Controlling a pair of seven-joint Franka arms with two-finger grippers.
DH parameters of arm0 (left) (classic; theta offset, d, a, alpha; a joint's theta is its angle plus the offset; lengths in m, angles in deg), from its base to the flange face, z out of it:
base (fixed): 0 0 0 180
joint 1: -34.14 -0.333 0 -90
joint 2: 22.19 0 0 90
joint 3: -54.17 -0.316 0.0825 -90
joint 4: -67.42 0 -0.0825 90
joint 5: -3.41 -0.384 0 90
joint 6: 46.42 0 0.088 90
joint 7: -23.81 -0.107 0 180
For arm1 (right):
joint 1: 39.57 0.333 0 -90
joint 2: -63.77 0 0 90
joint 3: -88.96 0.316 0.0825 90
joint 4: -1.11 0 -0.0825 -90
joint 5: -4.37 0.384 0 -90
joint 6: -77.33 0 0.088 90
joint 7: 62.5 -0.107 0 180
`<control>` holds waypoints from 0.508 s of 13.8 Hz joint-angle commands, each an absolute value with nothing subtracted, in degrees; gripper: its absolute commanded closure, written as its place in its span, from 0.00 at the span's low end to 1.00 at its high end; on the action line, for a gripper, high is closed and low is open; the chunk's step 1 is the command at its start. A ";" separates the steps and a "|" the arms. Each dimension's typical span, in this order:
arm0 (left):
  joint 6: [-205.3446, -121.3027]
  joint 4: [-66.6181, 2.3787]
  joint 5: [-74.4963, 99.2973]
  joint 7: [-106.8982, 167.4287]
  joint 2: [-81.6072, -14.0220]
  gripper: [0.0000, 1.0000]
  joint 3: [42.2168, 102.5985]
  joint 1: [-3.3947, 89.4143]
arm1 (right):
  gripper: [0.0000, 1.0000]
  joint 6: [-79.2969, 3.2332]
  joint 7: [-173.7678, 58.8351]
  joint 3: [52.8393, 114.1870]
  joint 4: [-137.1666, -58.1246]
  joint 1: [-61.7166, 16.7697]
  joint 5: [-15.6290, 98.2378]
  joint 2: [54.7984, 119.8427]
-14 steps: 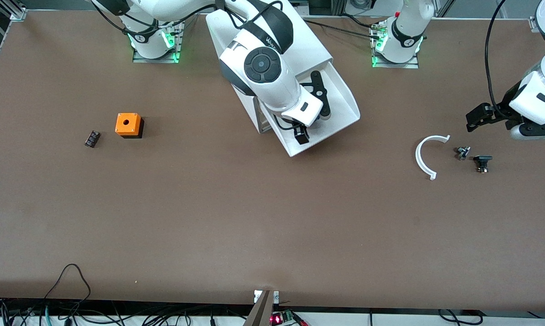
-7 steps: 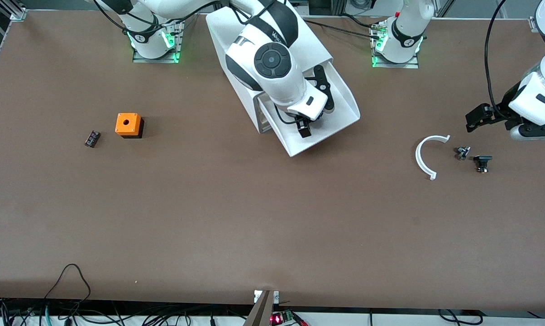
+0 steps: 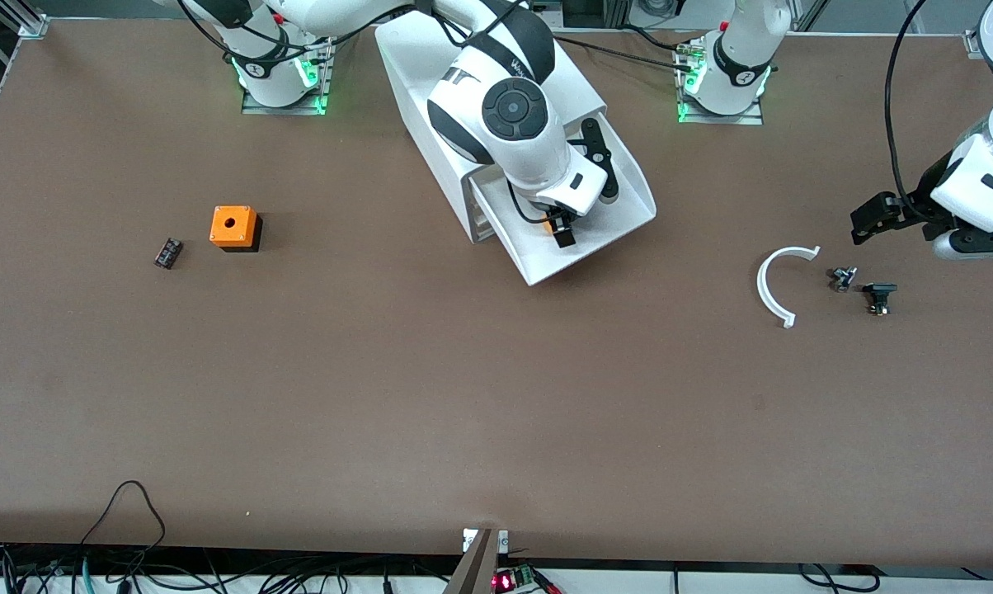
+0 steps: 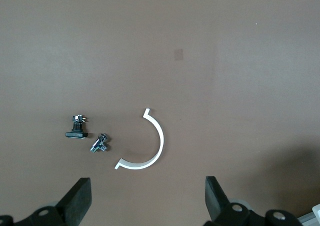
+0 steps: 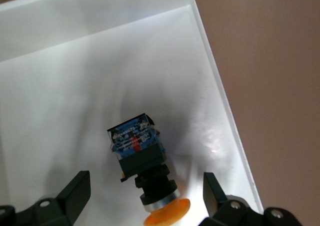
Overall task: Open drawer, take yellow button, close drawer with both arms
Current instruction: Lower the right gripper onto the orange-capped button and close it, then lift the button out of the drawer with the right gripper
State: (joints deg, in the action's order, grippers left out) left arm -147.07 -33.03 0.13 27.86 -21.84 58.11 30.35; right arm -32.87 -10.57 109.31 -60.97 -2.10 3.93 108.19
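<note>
The white cabinet (image 3: 430, 74) stands between the arms' bases. One drawer (image 3: 628, 216) is pulled out of it toward the front camera. The button (image 5: 140, 156) lies on its side on the drawer floor, with its orange cap (image 5: 167, 217) toward my right wrist. In the front view only a bit of the button's orange (image 3: 549, 228) shows. My right gripper (image 3: 559, 231) is down in the drawer. In the right wrist view my right gripper (image 5: 145, 193) is open, with one finger on each side of the button and not touching it. My left gripper (image 3: 872, 216) is open and empty above the table at the left arm's end, where that arm waits.
A white arc (image 3: 781, 285) and two small dark parts (image 3: 843, 277) (image 3: 878, 295) lie under my left gripper (image 4: 147, 198). An orange cube with a hole (image 3: 234, 228) and a small black block (image 3: 167, 252) lie toward the right arm's end. The drawer's side wall (image 5: 220, 90) is close to one finger.
My right gripper has moved across the drawer and come over the button. The left arm has barely shifted.
</note>
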 commanded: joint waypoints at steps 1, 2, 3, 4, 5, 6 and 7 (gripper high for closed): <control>-145.74 -31.11 -0.37 28.30 -22.72 0.00 57.86 30.62 | 0.07 -32.19 -11.35 108.13 -59.00 0.24 2.61 109.29; -145.74 -31.11 -0.37 28.30 -22.72 0.00 57.95 30.62 | 0.08 -32.10 -11.35 107.95 -59.00 0.68 2.61 109.30; -145.74 -31.11 -0.37 28.30 -22.72 0.00 57.95 30.62 | 0.08 -32.01 -11.26 107.69 -59.00 0.94 2.18 109.30; -145.74 -31.11 -0.37 28.30 -22.72 0.00 57.86 30.62 | 0.08 -32.01 -11.26 107.60 -59.00 1.29 1.91 109.30; -145.74 -31.11 -0.37 28.21 -22.72 0.00 57.86 30.62 | 0.08 -32.01 -11.26 107.60 -59.00 1.38 1.74 109.47; -145.74 -31.11 -0.37 28.21 -22.72 0.00 57.86 30.62 | 0.11 -32.01 -11.00 107.60 -59.00 1.39 1.30 109.56; -145.74 -31.11 -0.37 28.21 -22.81 0.00 57.86 30.62 | 0.17 -31.92 -10.82 107.60 -59.09 1.56 0.16 109.65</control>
State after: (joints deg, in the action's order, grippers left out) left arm -147.07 -32.98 0.13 27.88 -21.91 58.10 30.35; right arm -32.77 -10.59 108.16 -60.97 0.67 1.90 108.44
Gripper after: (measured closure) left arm 0.000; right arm 0.110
